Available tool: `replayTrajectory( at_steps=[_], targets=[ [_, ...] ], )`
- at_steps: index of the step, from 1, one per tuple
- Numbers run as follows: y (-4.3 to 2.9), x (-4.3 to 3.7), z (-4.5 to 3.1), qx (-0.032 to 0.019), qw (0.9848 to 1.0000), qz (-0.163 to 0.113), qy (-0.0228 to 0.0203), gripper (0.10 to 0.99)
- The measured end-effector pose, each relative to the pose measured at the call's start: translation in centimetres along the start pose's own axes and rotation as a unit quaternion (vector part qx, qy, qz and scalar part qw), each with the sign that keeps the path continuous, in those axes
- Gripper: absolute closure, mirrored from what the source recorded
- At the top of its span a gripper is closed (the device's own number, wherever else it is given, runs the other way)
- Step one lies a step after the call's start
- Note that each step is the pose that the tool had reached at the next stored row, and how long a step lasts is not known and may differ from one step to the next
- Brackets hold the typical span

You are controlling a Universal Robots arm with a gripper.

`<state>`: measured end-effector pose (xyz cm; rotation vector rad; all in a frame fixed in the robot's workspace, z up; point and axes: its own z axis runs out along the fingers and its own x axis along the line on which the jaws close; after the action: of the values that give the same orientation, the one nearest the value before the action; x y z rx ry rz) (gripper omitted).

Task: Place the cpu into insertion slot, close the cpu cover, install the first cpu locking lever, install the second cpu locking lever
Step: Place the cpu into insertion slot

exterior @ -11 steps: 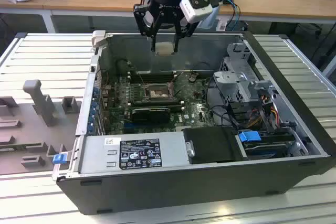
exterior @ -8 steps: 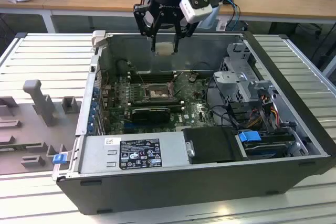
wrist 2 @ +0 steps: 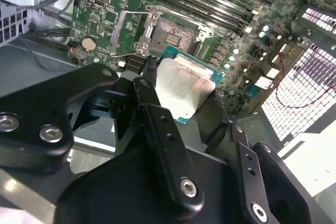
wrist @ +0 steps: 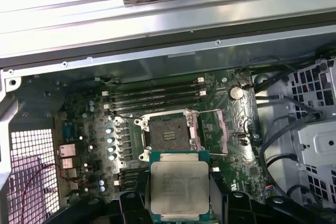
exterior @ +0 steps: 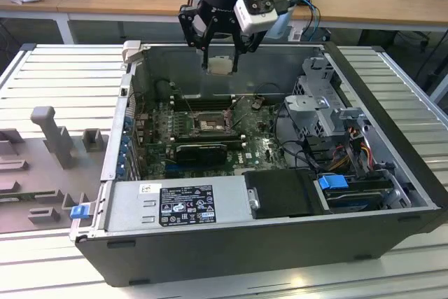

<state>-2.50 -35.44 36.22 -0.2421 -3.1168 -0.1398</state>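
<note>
My gripper [exterior: 220, 55] hangs over the far part of the open computer case [exterior: 210, 243], shut on the cpu [exterior: 220, 66], a pale silver square chip held by two opposite edges. Both wrist views show the cpu [wrist 2: 184, 87] [wrist: 178, 184] flat between the black fingers [wrist 2: 149, 93] [wrist: 131, 203], well above the green board. The insertion slot [exterior: 208, 124] [wrist 2: 176, 32] [wrist: 169, 132] lies bare on the board below, its dark centre showing. The cpu cover [wrist 2: 131, 32] [wrist: 210, 129] stands swung open along one side of the slot.
Long black memory slots [wrist: 155, 95] run beside the socket. A grey power supply [exterior: 178, 204] fills the case's near side, and a drive cage [exterior: 322, 103] with cables sits at the exterior view's right. A grey fixture [exterior: 52, 138] stands outside at the exterior view's left.
</note>
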Motion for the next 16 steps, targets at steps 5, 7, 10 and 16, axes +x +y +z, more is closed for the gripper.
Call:
replayTrajectory(
  at_steps=[5,7,10,16],
  targets=[
    [-0.01,0.0,0.15,0.0,0.9996,0.027,-0.0024,0.545],
    [-0.04,-0.01,0.37,0.0005,0.9996,0.027,-0.0026,0.545],
    [-0.06,-0.01,0.56,0.0033,0.9996,0.027,-0.0031,0.545],
    [-0.07,-0.01,0.67,0.0039,0.999,0.044,-0.0047,0.545]
  ],
)
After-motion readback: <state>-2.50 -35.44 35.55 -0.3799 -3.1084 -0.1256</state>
